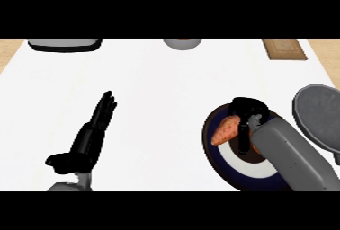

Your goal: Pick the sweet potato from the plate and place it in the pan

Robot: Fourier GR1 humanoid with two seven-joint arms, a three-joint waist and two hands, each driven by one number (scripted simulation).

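An orange sweet potato (225,130) lies on a round plate (232,168) with a dark blue rim and white ring around a dark middle, at the lower right of the counter. My right hand (248,117) is over the plate with its fingers curled against the sweet potato's right side. The grey pan (321,117) sits just right of the plate, at the picture's right edge. My left hand (93,130) rests open at the lower left, fingers straight and pointing away, far from the plate.
A grey and black appliance (64,44) sits at the counter's far left edge. A grey round object (182,43) stands at the far middle. A wooden board (284,48) lies at the far right.
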